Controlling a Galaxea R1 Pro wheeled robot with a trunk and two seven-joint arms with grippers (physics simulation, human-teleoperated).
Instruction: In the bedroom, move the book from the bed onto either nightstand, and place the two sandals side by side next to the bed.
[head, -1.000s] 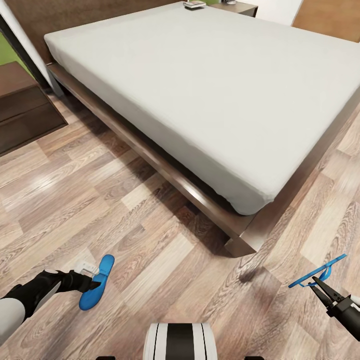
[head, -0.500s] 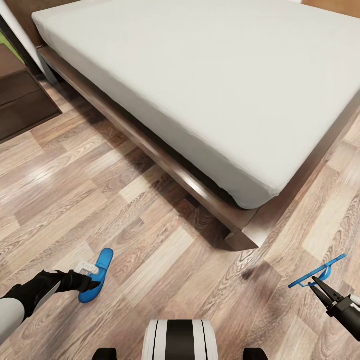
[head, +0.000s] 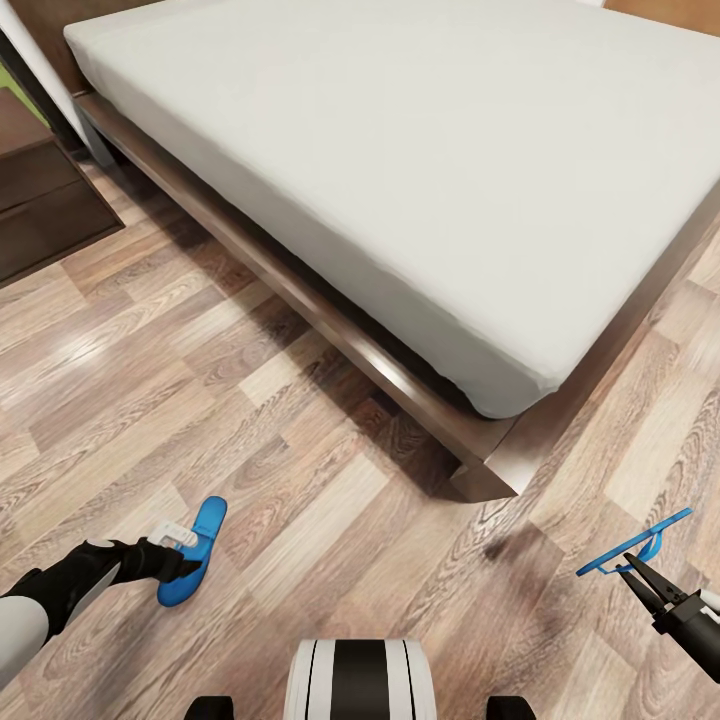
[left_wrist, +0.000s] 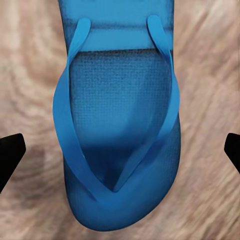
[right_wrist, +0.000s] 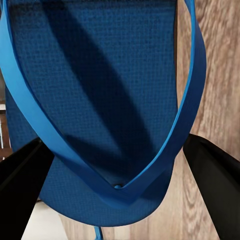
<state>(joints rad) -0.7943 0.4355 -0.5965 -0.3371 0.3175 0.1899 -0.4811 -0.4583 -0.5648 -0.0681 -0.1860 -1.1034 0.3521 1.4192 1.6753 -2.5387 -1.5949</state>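
One blue sandal (head: 195, 550) lies flat on the wood floor at the lower left, some way from the bed (head: 400, 180). My left gripper (head: 188, 568) hovers just over it, open; its black fingertips (left_wrist: 10, 152) stand wide apart on either side of the sandal (left_wrist: 117, 125). The other sandal (head: 635, 542) hangs in the air at the lower right, past the bed's foot corner. My right gripper (head: 628, 566) is shut on its strap, and the sole (right_wrist: 100, 100) shows close up between the fingers (right_wrist: 215, 172). The book is out of view.
A dark-brown nightstand (head: 40, 200) stands at the left edge beside the bed's head end. The bed frame's corner (head: 490, 470) juts out toward me. Open wood floor lies between the bed's side and my base (head: 360, 680).
The head camera has tilted down and nearer, so the bed's far end, with the small item lying there, has left the picture. Both arms and both sandals have barely shifted.
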